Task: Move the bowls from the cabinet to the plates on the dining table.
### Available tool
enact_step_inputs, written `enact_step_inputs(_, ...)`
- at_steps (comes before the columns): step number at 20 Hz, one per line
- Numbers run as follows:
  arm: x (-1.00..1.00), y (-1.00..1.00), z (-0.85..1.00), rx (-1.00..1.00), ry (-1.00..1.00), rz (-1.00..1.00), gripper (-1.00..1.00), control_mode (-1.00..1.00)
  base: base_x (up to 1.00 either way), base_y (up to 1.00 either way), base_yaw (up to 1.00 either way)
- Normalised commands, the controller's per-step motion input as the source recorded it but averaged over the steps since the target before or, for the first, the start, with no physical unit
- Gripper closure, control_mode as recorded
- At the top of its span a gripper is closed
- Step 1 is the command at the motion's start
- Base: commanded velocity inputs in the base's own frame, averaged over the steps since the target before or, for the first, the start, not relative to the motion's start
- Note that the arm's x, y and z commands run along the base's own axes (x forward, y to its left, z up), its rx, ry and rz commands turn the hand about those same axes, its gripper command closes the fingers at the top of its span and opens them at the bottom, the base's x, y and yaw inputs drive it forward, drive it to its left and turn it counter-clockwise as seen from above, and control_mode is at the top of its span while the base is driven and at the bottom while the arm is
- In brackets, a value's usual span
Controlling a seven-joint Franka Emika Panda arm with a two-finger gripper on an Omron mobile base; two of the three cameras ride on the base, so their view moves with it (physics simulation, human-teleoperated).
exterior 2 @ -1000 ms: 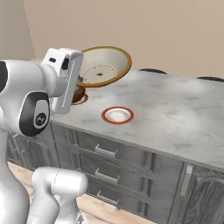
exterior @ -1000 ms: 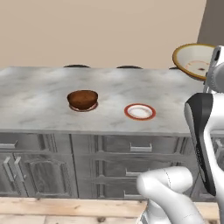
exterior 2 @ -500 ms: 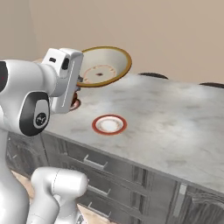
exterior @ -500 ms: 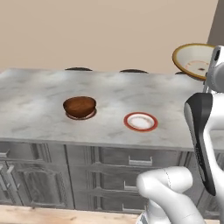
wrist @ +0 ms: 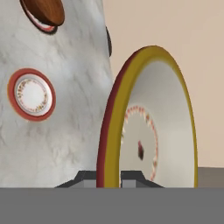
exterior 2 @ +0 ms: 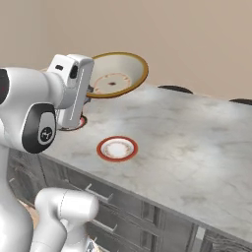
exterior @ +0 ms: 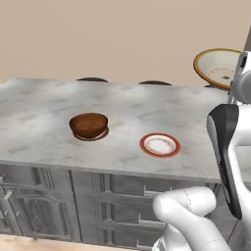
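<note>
Cream bowl in transit, second plate awaiting it

Taking the free plate (exterior: 160,145) as our landmark: left of it the brown bowl (exterior: 88,125) already sits on the other plate, both on the dining table (exterior: 44,105). Right of and well above the landmark, we find the gripper (wrist: 109,177) clenched on the rim of the cream bowl (exterior: 218,67), which it carries only slightly tilted. We judge the step sound if the bowl is levelled first, centred over the landmark, lowered until it seats, then let go; the plate is narrower, so an off-centre release risks tipping.
</note>
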Motion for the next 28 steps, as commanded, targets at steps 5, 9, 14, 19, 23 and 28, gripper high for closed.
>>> enact_step_inputs(5, 0.0, 0.0, 0.0, 0.0, 0.0, 0.0, 1.0, 1.0, 0.32, -0.32, 0.12)
enact_step_inputs(9, 0.0, 0.0, 0.0, 0.0, 0.0, 0.0, 1.0, 1.0, 0.33, -0.27, 0.11)
enact_step_inputs(14, 0.0, 0.0, 0.0, 0.0, 0.0, 0.0, 1.0, 1.0, 0.34, -0.26, 0.11)
enact_step_inputs(19, 0.0, 0.0, 0.0, 0.0, 0.0, 0.0, 1.0, 1.0, 0.36, -0.27, 0.1)
enact_step_inputs(23, 0.0, 0.0, 0.0, 0.0, 0.0, 0.0, 1.0, 1.0, 0.32, -0.21, 0.1)
enact_step_inputs(28, 0.0, 0.0, 0.0, 0.0, 0.0, 0.0, 1.0, 1.0, 0.04, -0.04, 0.05)
